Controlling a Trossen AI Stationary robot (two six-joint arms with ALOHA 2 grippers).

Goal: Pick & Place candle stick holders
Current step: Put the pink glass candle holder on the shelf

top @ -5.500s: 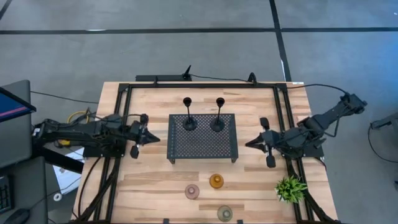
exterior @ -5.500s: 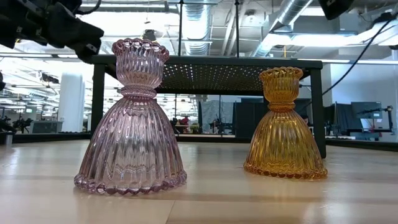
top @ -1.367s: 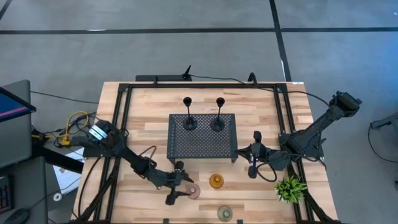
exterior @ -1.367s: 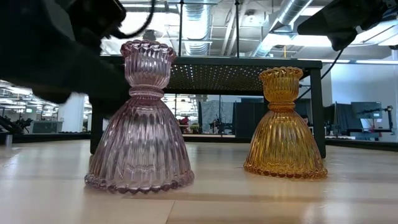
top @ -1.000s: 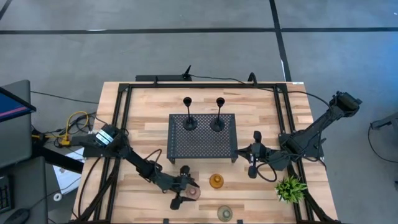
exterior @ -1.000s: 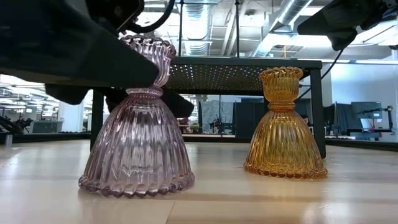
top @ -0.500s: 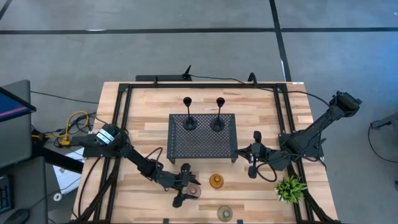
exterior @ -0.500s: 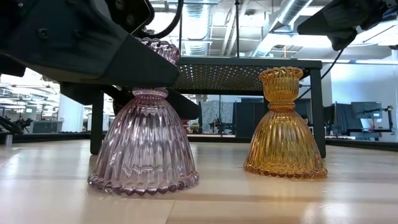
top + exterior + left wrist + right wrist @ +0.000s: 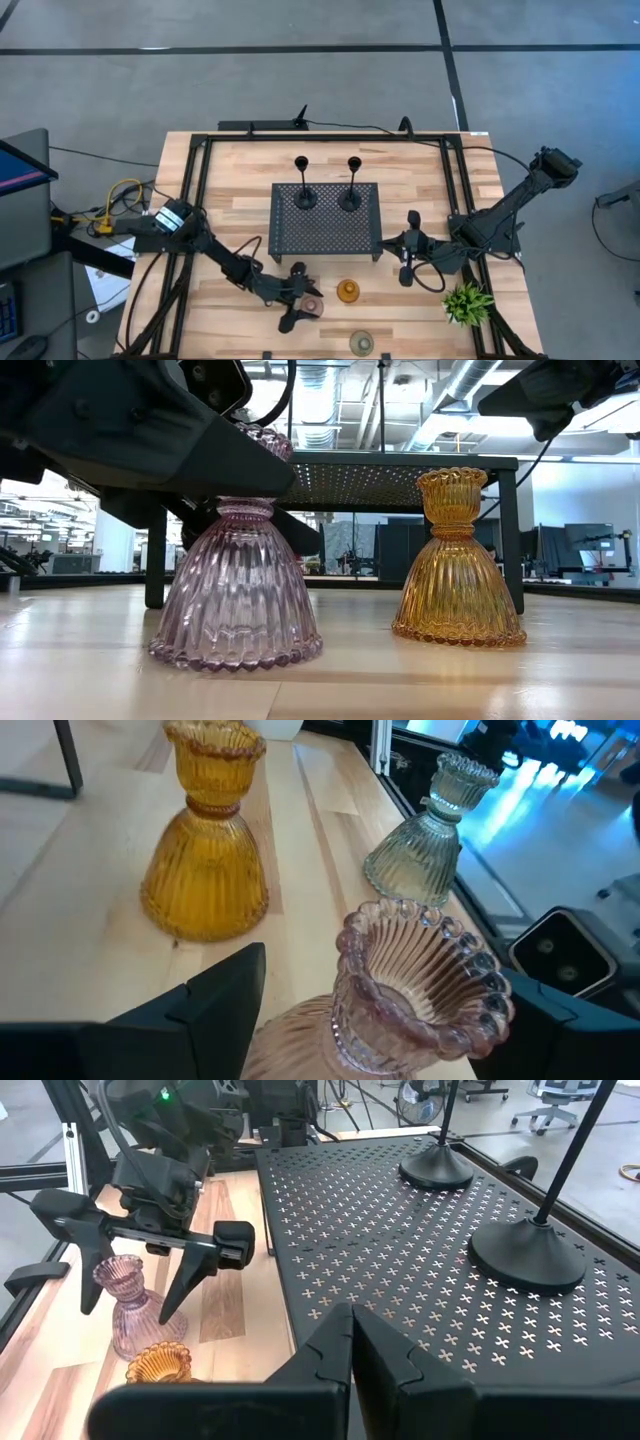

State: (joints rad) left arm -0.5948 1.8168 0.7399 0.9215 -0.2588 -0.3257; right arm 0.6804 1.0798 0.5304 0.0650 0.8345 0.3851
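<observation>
The pink glass holder [image 9: 313,306] stands upright on its base near the table's front. My left gripper [image 9: 303,300] is open, with one finger on each side of the holder's neck [image 9: 245,510]. The amber holder [image 9: 347,291] stands just to its right and the green one [image 9: 361,342] at the front edge. Two black stemmed holders [image 9: 305,197] [image 9: 350,197] stand on the black perforated tray [image 9: 325,240]. My right gripper [image 9: 388,243] is shut and hovers at the tray's right edge with nothing in it. My left gripper comes level from the table's left, its fingers straddling the pink holder below the cup. One finger [image 9: 560,1020] lies close beside the cup's rim [image 9: 500,1005]. Whether it touches I cannot tell. The holder's base rests on the table.
A small green plant [image 9: 467,300] stands at the front right. The tray is raised on legs [image 9: 510,530] behind the glass holders. Black frame rails [image 9: 195,200] run along both sides of the table.
My left gripper has gone far toward the table's front and somewhat to the right, its open fingers coming around the pink holder. The holder still stands upright and has slid slightly toward the amber one.
</observation>
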